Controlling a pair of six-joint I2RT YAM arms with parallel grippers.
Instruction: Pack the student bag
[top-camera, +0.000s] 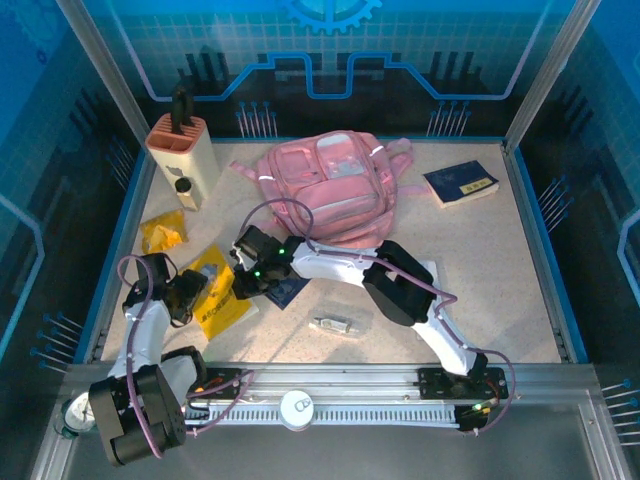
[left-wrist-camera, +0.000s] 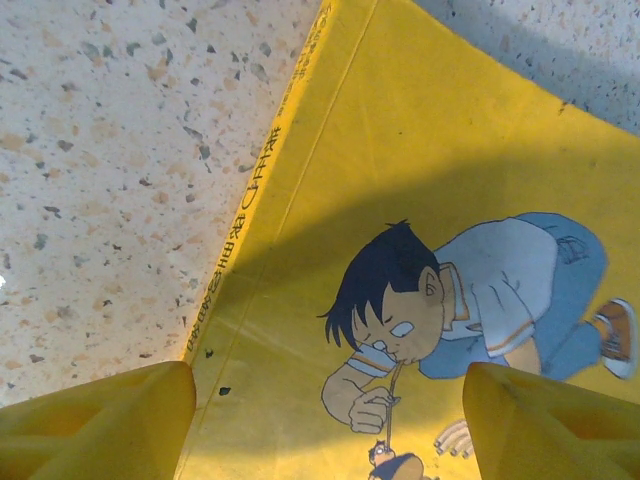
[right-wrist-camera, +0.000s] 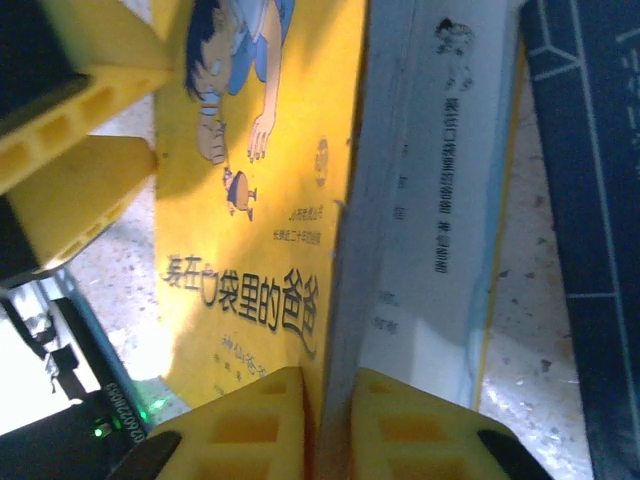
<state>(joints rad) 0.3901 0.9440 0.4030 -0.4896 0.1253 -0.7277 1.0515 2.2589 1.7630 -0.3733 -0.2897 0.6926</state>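
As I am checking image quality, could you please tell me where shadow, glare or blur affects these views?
Left wrist: a shadow band crosses the yellow book; the near fingers look soft. Right wrist: blown-out glare at lower left. Top external: sharp, blue-tinted.

Student bag (top-camera: 330, 190): pink, as I read it.
Book (left-wrist-camera: 420, 150): yellow cover, cartoon boy in blue and white.
Tabletop (left-wrist-camera: 100, 150): beige, dark-speckled.

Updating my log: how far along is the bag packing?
Done: nothing visibly packed; the bag lies at the back. In hand: right gripper pinches the cover of the yellow book, left gripper open above it. Left: that book, the blue book and packet lie on the table.
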